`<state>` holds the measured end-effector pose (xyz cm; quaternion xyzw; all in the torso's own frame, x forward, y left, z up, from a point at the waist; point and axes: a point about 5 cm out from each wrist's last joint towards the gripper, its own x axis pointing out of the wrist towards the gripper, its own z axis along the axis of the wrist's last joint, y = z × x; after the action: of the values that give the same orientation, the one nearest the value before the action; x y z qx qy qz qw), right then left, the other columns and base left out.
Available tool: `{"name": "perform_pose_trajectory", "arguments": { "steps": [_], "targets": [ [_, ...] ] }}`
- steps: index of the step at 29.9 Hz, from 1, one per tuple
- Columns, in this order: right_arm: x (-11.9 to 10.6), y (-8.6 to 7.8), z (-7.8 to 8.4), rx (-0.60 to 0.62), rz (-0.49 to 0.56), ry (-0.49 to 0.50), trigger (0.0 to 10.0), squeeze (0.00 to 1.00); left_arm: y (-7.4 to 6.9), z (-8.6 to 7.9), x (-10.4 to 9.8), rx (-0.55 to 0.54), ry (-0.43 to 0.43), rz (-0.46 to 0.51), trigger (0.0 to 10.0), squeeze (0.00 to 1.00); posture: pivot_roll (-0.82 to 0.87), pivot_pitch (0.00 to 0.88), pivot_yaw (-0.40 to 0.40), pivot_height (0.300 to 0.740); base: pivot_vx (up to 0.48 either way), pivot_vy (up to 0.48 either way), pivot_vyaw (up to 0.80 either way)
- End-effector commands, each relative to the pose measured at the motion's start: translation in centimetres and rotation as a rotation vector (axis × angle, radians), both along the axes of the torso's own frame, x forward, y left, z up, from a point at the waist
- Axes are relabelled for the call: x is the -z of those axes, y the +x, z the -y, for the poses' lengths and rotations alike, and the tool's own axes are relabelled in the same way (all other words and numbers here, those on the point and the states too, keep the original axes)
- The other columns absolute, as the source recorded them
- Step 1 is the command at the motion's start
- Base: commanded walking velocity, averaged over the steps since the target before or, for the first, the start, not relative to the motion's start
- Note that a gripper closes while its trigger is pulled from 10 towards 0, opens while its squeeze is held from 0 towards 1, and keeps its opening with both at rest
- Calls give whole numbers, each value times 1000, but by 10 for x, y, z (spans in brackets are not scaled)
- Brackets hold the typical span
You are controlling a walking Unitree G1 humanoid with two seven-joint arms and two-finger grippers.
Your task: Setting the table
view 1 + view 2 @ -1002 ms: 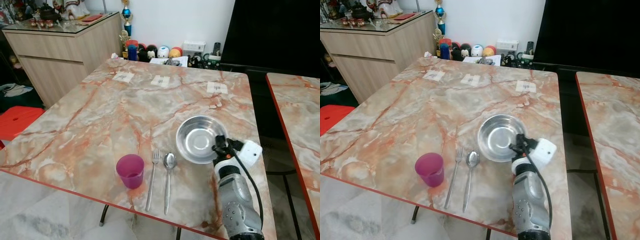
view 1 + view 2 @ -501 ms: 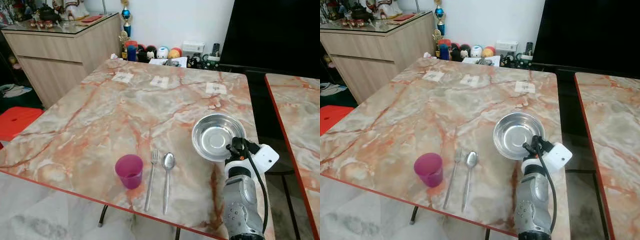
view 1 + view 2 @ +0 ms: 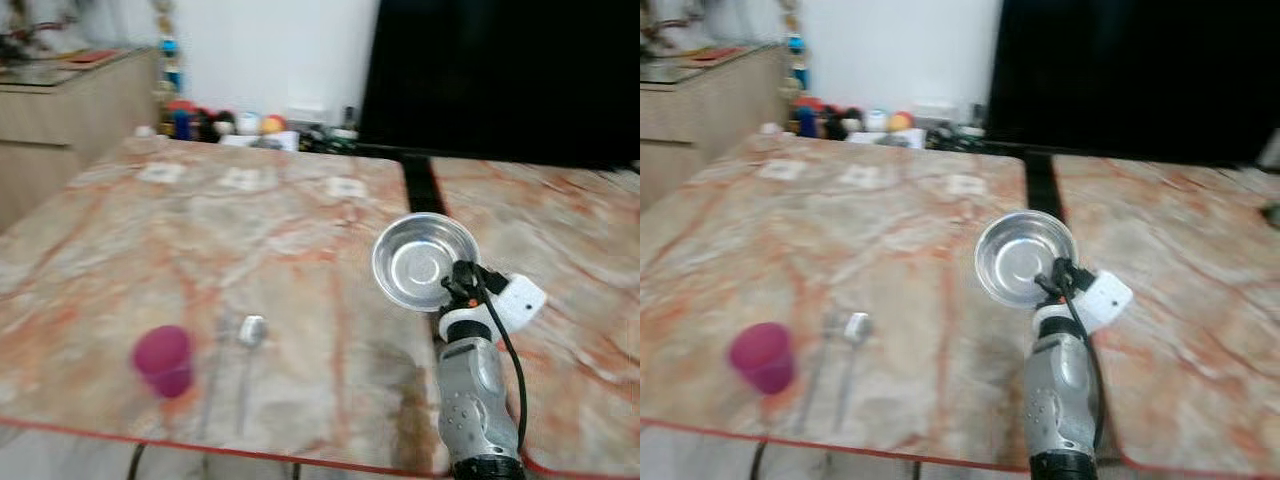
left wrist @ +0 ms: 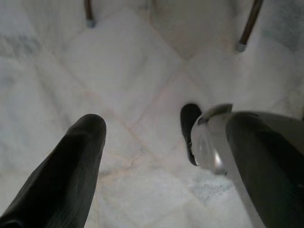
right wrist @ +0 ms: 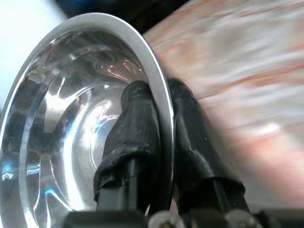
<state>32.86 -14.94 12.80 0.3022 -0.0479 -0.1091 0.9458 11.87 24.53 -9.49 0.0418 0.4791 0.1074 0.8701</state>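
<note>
The right gripper (image 3: 462, 287) holds the steel bowl (image 3: 424, 262) by its rim: in the right wrist view 1 black finger (image 5: 135, 137) lies inside the rim and the other outside it, both pressed tight on the metal. The bowl is lifted and tilted, its open side turned toward the camera, and it hangs over the right edge of the marble table (image 3: 300, 230), close to the dark gap before the second table (image 3: 560, 240). The place setting lies to the left of the bowl and nearer to the front edge: a purple cup (image 3: 163, 359), then a fork (image 3: 214, 370) and a spoon (image 3: 248, 345) side by side, their long axes running from the front edge toward the far side. I judge that the bowl belongs on the second table, so it must travel rightward, then come down flat. The right arm is the nearer one and already carries it. The left gripper (image 4: 142, 156) hangs over the floor tiles with its 2 fingers apart and nothing between them. The head views are blurred.
</note>
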Motion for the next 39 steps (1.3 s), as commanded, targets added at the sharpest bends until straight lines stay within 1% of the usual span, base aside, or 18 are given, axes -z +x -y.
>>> {"name": "perform_pose_trajectory", "arguments": {
  "steps": [1, 5, 23, 33, 36, 39],
  "targets": [
    [1, -4, 8, 43, -1, 1, 10000, 0, -5, 9, 4, -4, -23, -21, 10000, 0, 29, 32, -6, 740, 0, -412, -781],
    [3, -5, 9, 61, -6, 8, 10000, 0, -4, 8, 4, -8, -24, -18, 10000, 0, 29, 43, -1, 740, 0, -409, -158],
    [-3, -1, 7, 56, 22, 8, 10000, 0, -3, 6, 3, -14, -19, -17, 10000, 0, 30, 58, 11, 740, 0, -406, 0],
    [-3, -1, 10, 70, 23, 1, 10000, 0, -3, 5, 3, -12, -19, -17, 10000, 0, 27, 60, 15, 740, 0, -387, 0],
    [-4, -1, 11, 76, 26, -3, 10000, 0, -2, 5, 3, -12, -19, -16, 10000, 0, 26, 61, 15, 740, 0, -327, 0],
    [-6, -1, 15, 89, 35, -8, 10000, 0, -2, 5, 3, -20, -19, -14, 10000, 0, 26, 63, 16, 740, 0, 0, 0]
  ]
}}
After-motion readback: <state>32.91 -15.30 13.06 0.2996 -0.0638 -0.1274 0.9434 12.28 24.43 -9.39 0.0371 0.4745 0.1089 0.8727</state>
